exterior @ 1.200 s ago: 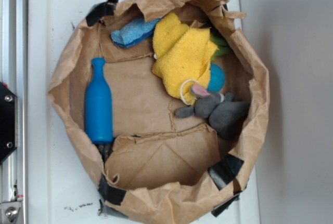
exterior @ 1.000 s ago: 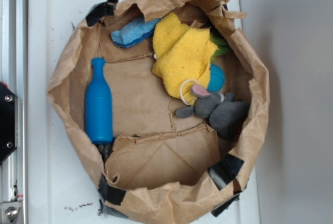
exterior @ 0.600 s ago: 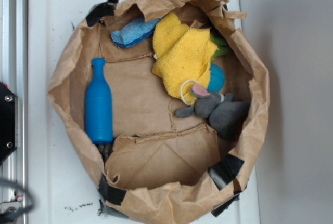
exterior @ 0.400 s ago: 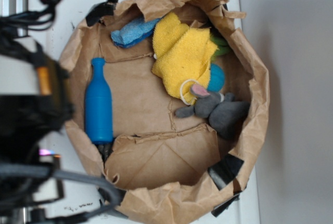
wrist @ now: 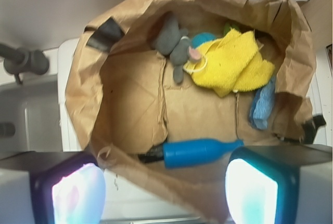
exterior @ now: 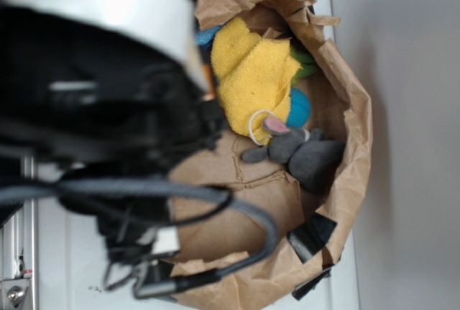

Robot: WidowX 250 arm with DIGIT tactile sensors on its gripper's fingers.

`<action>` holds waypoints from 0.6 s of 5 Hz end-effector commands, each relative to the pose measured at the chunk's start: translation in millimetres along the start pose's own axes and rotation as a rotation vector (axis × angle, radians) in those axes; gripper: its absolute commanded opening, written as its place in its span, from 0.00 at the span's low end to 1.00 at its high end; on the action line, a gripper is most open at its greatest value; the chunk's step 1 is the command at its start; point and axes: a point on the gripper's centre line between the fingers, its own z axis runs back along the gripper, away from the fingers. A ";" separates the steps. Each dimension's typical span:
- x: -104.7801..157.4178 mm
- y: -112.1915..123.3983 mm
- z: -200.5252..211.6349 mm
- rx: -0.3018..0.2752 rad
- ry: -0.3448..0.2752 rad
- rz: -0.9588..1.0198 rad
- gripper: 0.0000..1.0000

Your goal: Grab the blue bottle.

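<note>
Basically nothing grabbed yet: gripper (wrist: 165, 182) spread wide, hovering over the paper bag (wrist: 130, 31), blue bottle (wrist: 200, 152) lying untouched between its pads (wrist: 250, 190), descent and closing left.

**No readable text in either view**

No word, number, brand or sign can be read in the pictures. The blue bottle (wrist: 200, 152) carries no label. The brown paper bag (wrist: 130, 104) is plain, and the black tape pieces (wrist: 107, 31) on its rim have no print. The dark specks at the bottom-left corner of the white surface (exterior: 79, 252) are too small to read.
</note>
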 end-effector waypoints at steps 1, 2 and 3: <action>11.0 8.7 8.7 0.003 -0.049 0.050 1.00; 9.2 10.0 6.9 0.010 -0.050 0.058 1.00; 7.4 12.8 2.8 0.030 -0.044 0.252 1.00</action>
